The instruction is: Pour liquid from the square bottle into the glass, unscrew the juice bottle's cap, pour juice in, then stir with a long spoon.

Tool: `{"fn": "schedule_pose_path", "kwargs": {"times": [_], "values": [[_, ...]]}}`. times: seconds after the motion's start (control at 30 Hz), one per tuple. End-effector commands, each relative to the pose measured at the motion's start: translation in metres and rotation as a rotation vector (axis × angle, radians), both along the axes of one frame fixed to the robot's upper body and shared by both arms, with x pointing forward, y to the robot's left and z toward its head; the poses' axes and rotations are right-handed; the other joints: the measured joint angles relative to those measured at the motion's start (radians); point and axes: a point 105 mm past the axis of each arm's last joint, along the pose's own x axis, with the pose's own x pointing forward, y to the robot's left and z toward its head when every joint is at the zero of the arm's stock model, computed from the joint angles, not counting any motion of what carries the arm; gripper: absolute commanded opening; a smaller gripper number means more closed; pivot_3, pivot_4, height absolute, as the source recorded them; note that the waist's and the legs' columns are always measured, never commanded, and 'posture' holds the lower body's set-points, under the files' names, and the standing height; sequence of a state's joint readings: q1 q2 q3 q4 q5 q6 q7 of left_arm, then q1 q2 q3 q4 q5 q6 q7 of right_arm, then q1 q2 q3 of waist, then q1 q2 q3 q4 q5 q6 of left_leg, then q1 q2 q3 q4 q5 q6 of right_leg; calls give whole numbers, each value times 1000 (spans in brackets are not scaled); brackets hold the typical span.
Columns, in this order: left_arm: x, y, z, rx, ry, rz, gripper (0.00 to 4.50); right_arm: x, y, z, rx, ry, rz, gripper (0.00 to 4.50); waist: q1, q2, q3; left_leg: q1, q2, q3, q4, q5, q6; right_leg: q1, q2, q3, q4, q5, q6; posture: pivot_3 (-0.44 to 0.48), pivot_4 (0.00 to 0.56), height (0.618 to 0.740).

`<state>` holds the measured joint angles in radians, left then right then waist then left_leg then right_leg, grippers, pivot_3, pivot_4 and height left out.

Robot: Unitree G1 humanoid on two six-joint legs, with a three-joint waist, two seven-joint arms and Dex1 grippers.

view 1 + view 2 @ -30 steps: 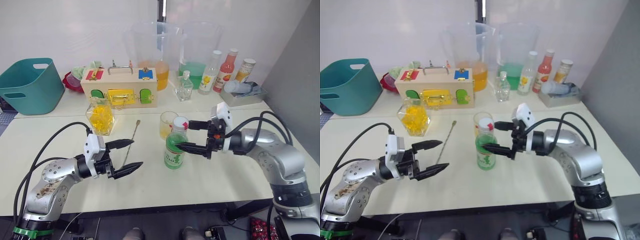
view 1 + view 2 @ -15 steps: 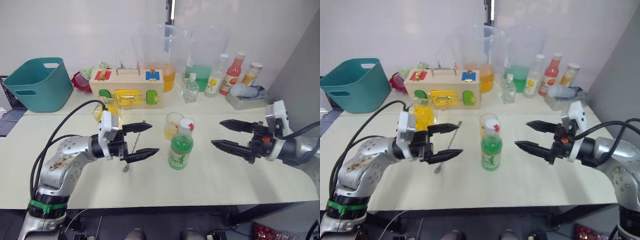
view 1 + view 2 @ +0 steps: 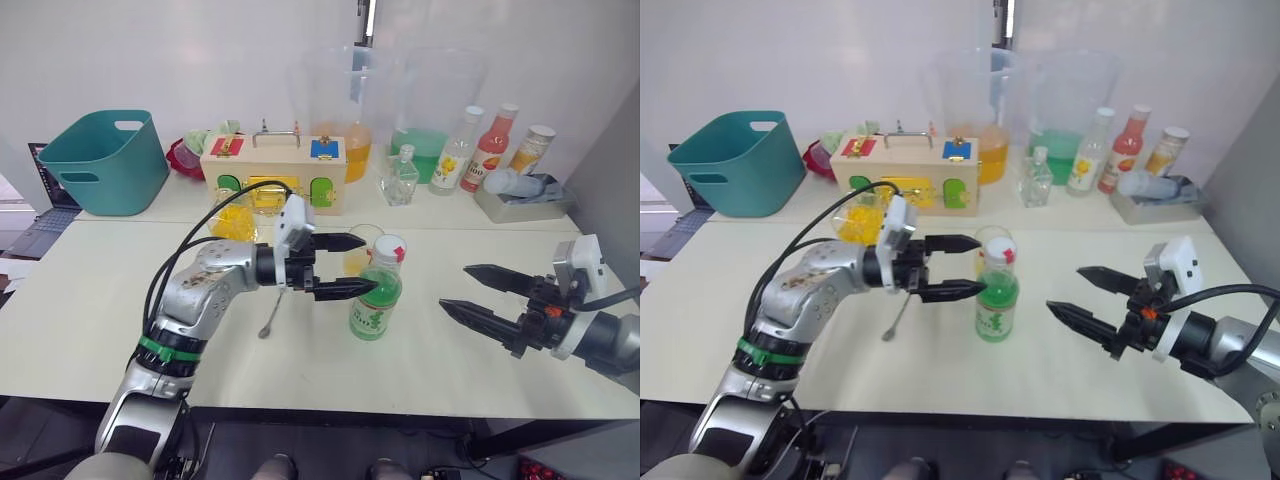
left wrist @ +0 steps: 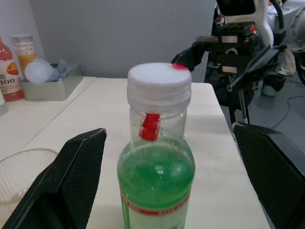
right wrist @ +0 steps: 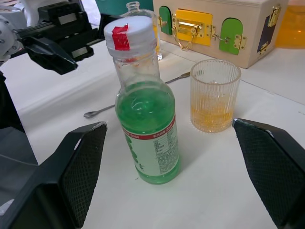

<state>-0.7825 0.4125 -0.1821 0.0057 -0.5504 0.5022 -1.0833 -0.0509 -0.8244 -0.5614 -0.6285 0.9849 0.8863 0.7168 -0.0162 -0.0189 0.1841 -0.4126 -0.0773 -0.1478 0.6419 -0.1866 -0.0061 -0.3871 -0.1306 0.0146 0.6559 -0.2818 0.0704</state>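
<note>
Though capped, juice bottle [image 3: 376, 296] mostly full.

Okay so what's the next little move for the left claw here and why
Probably close the left claw on the juice bottle. Its open fingers already flank the bottle, the white cap is still on, and the glass already holds amber liquid. The right claw hangs open, apart.

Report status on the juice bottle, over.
Left gripper open, flanking juice bottle. Right gripper open, clear. Cap on. Glass close behind.
</note>
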Motion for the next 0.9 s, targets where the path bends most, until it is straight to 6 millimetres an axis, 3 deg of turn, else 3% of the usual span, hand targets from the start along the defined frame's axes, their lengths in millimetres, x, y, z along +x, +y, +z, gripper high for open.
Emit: {"fn": "schedule_pose_path", "kwargs": {"times": [0.03, 0.3, 0.47, 0.77, 0.9], "values": [[0, -6, 4, 6, -25, -38, 4500, -5, 3, 10, -3, -62, -7, 4484, -3, 0, 0, 1, 0, 1, 0, 0, 1, 0, 0, 0, 1, 0, 0, 0, 150, 740], [14, -23, -4, 59, -58, -42, 4500, -4, 5, 12, 6, -70, -12, 4484, 5, 0, 0, 0, 0, 2, 0, -1, 1, 0, 0, 1, 0, 0, 0, 0, 150, 740], [11, -29, -7, 51, -56, -86, 4500, -6, 5, 12, 2, -86, -10, 4484, 2, 0, 0, 0, 1, 2, 0, -1, 2, -1, 0, 1, 0, 0, 0, 0, 150, 740], [9, -38, -7, 28, -47, -108, 1591, -6, 7, 11, 4, -85, 3, 4500, 3, 0, 0, 0, 1, 3, 0, -1, 2, 0, 0, 1, 0, 0, 0, 0, 150, 740], [9, -38, -8, 33, -50, -104, 1311, -6, 10, 11, 3, -80, 22, 4500, 3, 0, 0, 0, 1, 3, 0, -1, 2, 0, 0, 1, 0, 0, 0, 0, 150, 740]]}}
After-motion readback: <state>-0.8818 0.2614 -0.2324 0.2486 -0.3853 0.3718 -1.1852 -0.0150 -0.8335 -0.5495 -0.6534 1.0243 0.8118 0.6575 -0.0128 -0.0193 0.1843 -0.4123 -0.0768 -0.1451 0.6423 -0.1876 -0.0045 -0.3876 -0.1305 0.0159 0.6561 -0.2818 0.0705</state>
